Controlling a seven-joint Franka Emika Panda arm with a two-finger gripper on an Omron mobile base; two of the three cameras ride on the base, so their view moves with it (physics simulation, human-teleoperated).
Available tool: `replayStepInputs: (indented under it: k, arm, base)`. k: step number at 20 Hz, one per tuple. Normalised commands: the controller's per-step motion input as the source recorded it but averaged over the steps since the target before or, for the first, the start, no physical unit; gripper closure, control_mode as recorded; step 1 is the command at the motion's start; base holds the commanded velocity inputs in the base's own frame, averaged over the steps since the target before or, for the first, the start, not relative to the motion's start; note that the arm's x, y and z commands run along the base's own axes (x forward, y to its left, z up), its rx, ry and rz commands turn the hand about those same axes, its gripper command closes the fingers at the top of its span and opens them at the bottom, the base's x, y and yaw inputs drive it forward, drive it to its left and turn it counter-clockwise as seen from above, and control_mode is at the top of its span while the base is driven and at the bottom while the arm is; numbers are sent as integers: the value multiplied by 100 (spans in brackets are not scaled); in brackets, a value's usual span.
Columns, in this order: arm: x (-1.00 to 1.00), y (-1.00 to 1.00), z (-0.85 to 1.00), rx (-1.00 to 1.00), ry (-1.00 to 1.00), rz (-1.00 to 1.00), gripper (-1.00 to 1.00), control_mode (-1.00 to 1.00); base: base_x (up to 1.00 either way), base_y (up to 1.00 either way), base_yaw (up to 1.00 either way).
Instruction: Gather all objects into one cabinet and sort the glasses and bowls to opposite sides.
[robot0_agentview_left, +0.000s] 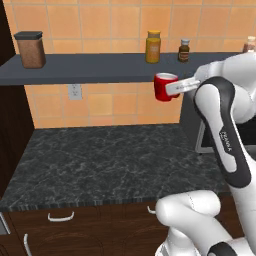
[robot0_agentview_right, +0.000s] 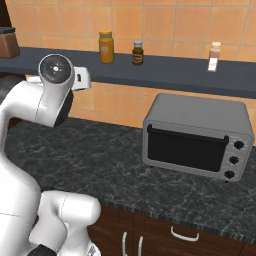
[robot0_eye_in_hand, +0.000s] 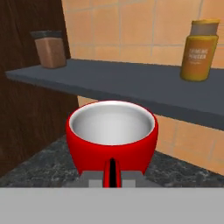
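Clamping the handle of the red cup (robot0_eye_in_hand: 112, 135), the gripper (robot0_eye_in_hand: 112, 173) is closed on it and holds it in the air above the dark counter (robot0_agentview_left: 100, 160), just below the grey wall shelf (robot0_agentview_left: 90, 67) with its yellow jar (robot0_agentview_left: 153, 46).

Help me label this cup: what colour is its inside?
Pale white-grey inside the red cup, clearest in the hand view.

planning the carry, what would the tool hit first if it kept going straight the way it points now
Probably the dark brown wooden cabinet side. The tool, shut on the red cup with a pale inside, points left along the grey wall shelf. Depth is unclear, though the way looks free before it.
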Motion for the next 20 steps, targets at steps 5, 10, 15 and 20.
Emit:
replayStepInputs:
  k: [5,10,15,20]
  arm:
    - [-100,-11,-97,2,20,-10,100,-100]
    - [-77,0,-68,0,14,-2,100,-100]
    - [0,0,0,0,0,0,100,100]
    - [0,0,0,0,0,0,100,100]
  base:
    - [0,0,0]
    - [0,0,0]
    - [-17,-3,0]
    - [-92,-15,46]
